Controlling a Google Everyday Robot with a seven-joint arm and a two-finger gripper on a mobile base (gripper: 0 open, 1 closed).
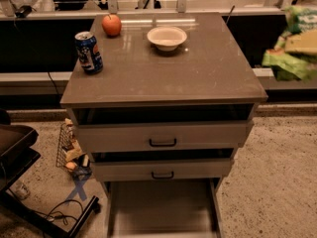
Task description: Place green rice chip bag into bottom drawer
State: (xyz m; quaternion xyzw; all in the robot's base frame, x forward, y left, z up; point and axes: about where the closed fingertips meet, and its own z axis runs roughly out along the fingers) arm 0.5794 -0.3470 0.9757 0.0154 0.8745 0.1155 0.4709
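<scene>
Green rice chip bag (291, 48) hung aloft right of the cabinet (163, 78) — gripper partly in view, holding it — while the open bottom drawer (163, 209) awaited it

Cabinet top (198, 78): can (89, 52), apple (112, 25), bowl (167, 37).

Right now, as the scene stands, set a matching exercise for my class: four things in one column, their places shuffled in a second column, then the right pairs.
Things:
1. red apple
2. blue soda can
3. white bowl
4. green rice chip bag

Places:
A. in the air, beyond the right edge of the cabinet top
B. back left of the top
C. back middle of the top
D. left edge of the top, nearer the camera than the apple

Pairs: 1-B, 2-D, 3-C, 4-A.

The tool shows in part at the right edge of this view.
</scene>
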